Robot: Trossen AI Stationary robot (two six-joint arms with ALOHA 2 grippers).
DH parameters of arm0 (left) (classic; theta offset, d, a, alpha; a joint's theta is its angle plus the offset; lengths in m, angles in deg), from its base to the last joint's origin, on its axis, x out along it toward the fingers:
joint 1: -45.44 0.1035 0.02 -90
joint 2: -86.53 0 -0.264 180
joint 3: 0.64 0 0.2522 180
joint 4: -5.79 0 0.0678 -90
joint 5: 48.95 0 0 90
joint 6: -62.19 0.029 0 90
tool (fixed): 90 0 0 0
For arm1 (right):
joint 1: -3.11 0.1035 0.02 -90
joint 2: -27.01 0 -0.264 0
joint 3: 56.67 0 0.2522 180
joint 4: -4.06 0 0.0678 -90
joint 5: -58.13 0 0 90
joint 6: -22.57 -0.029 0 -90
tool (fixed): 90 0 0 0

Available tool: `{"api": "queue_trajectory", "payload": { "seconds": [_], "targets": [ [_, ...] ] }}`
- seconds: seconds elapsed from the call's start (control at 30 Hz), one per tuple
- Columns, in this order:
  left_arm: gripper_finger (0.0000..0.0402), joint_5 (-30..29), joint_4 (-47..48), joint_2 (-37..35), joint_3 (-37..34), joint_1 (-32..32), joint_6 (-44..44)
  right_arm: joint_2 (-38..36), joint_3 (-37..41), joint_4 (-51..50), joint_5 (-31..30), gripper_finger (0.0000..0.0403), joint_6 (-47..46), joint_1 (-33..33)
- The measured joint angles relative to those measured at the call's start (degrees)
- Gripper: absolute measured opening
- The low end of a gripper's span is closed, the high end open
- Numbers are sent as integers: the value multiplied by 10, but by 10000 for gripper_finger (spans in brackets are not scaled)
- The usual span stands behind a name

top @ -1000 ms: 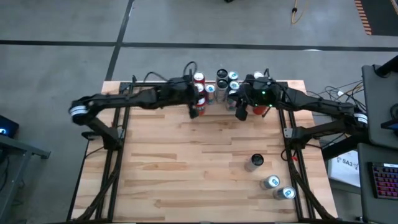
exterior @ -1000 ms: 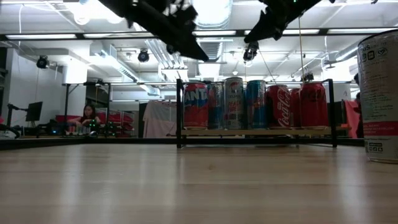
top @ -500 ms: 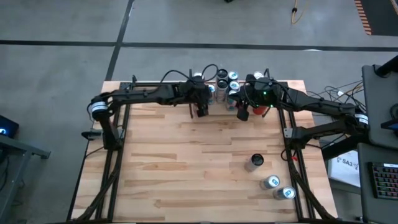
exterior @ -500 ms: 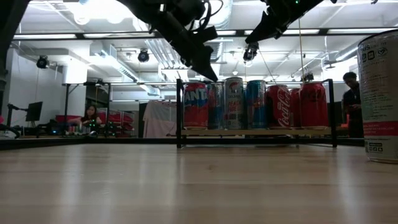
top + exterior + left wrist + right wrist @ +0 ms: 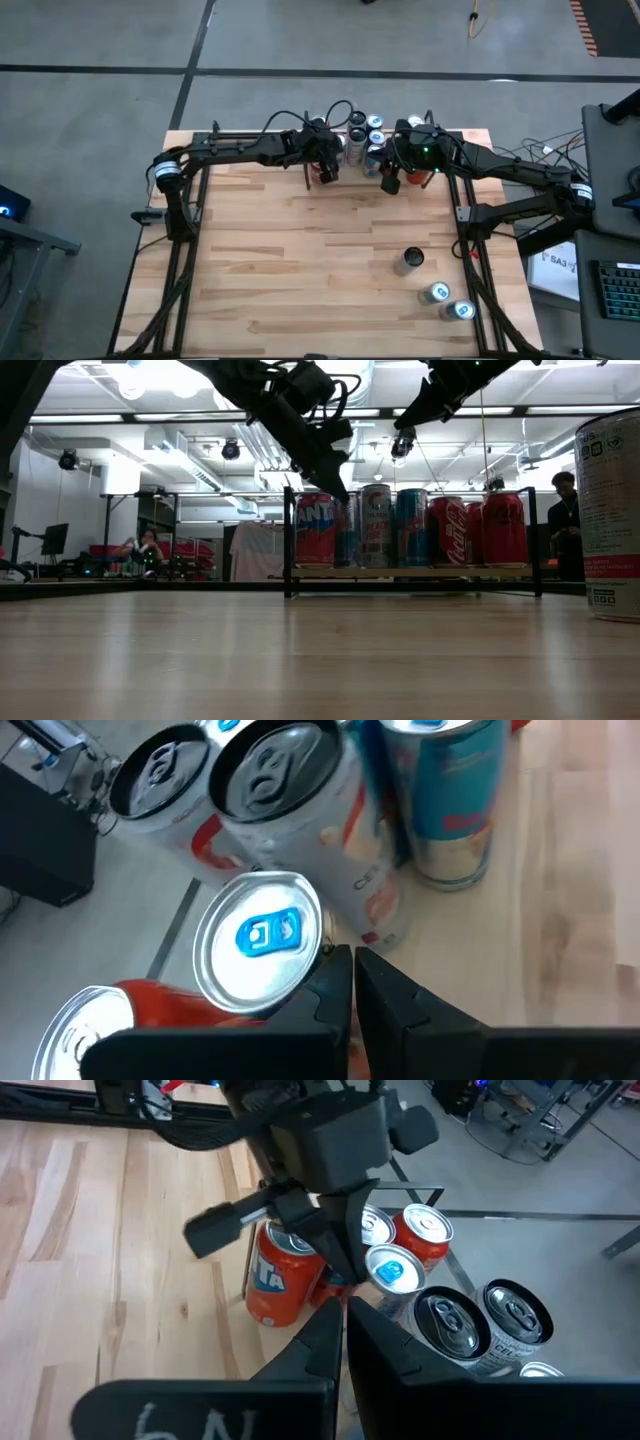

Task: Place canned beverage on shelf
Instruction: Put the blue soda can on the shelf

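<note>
Shelf [image 5: 410,572], light-wood board with black side rails, at the far edge of the surface [image 5: 300,270]; stocked with a row of upright cans, among them an orange Fanta can [image 5: 313,530] at one end, slim blue and silver cans in the middle, red cola cans toward the other end. Left pincer [image 5: 326,172]: fingers pressed together, holding nothing, poised just above the Fanta end of the row; its wrist view shows the closed fingertips [image 5: 352,982] just beside a blue-tabbed can top [image 5: 260,940]. Right pincer [image 5: 389,183]: likewise pressed together and empty, hovering above the middle of the row. Canned beverages not yet shelved: three, standing well apart from the shelf on the near right part of the surface, one dark-topped can [image 5: 411,259] and two silver-topped cans [image 5: 436,292] close together. Step in hand, as judged: between placements, or a nudge to the shelved row with closed fingers; which of the two cannot be told. Next move calls for: an arm, likely the right one, to swing toward the loose cans, spread its pincer, take one upright and carry it to a free gap on the shelf without toppling neighbours.
</note>
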Motion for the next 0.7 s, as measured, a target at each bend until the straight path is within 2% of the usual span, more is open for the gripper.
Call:
{"api": "queue_trajectory", "payload": {
  "seconds": [0.7],
  "targets": [
    [0, -5, -58, 2, -1, 25, -22, 0, 0, 13, 0, 9, 13, 0]
  ]
}}
